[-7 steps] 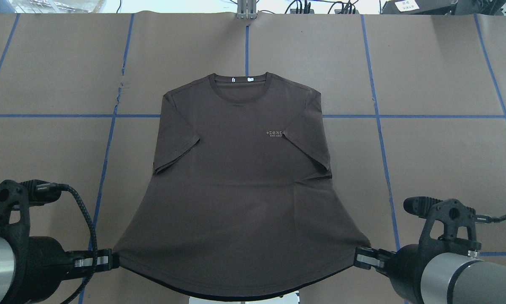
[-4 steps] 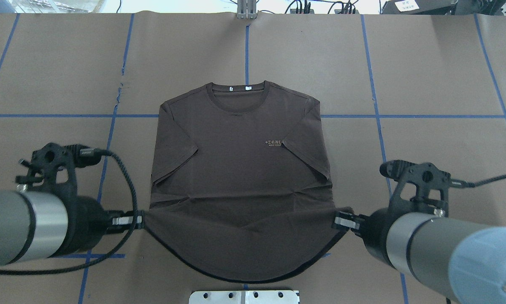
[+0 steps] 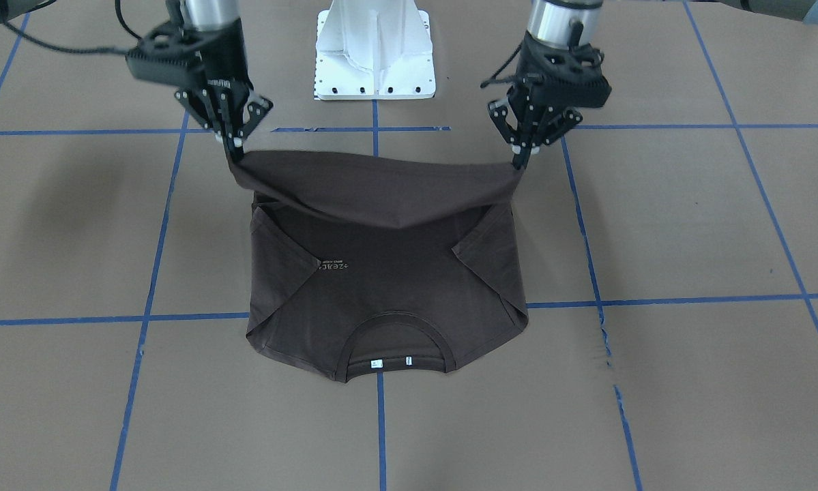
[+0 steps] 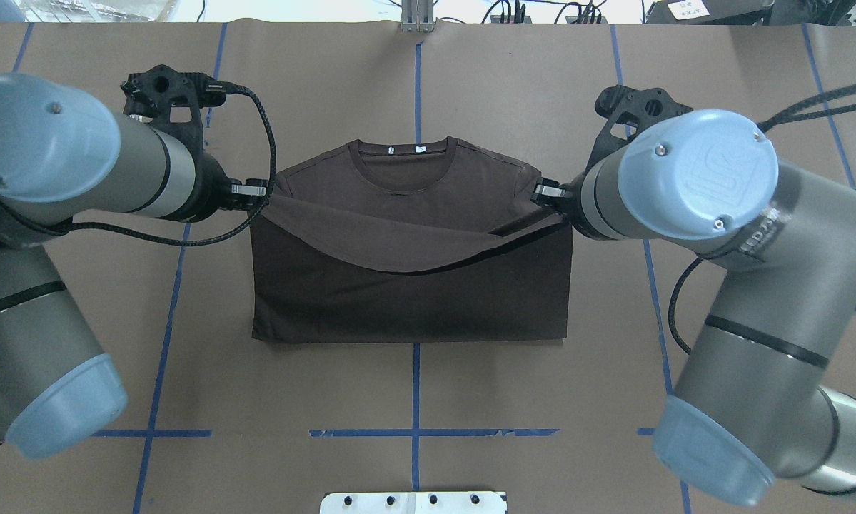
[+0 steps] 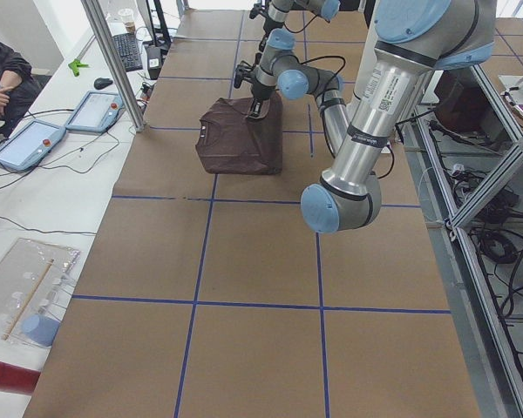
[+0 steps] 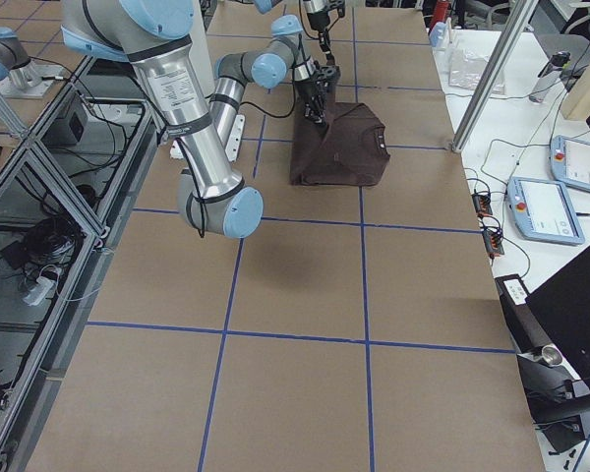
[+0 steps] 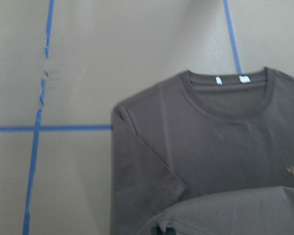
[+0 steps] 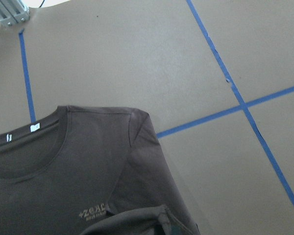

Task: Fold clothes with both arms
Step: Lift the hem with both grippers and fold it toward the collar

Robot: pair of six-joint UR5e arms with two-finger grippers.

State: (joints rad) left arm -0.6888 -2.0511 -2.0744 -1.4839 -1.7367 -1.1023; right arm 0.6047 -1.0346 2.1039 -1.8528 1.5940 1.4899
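Note:
The dark grey-brown T-shirt (image 4: 406,300) lies chest up on the brown table, collar (image 4: 405,160) at the far side. Its lower half is doubled forward over the body. My left gripper (image 4: 260,193) is shut on the left hem corner, held above the left shoulder. My right gripper (image 4: 542,194) is shut on the right hem corner above the right shoulder. The hem sags between them. In the front-facing view the left gripper (image 3: 520,160) is on the right, the right gripper (image 3: 235,153) on the left, and the logo (image 3: 333,265) shows under the lifted hem. Both wrist views show the collar and shoulders below, with the shirt (image 7: 210,147) seen from the left wrist and the shirt (image 8: 88,171) from the right wrist.
The white pedestal base (image 3: 374,51) stands at the near table edge. Blue tape lines (image 4: 417,78) cross the brown table cover. A side table with tablets (image 5: 30,144) and a seated person (image 5: 0,74) lies beyond the far edge.
Both grippers have carried the hem from the near side forward over the shirt toward the shoulders, doubling the lower half over. Both arms have reached out further.

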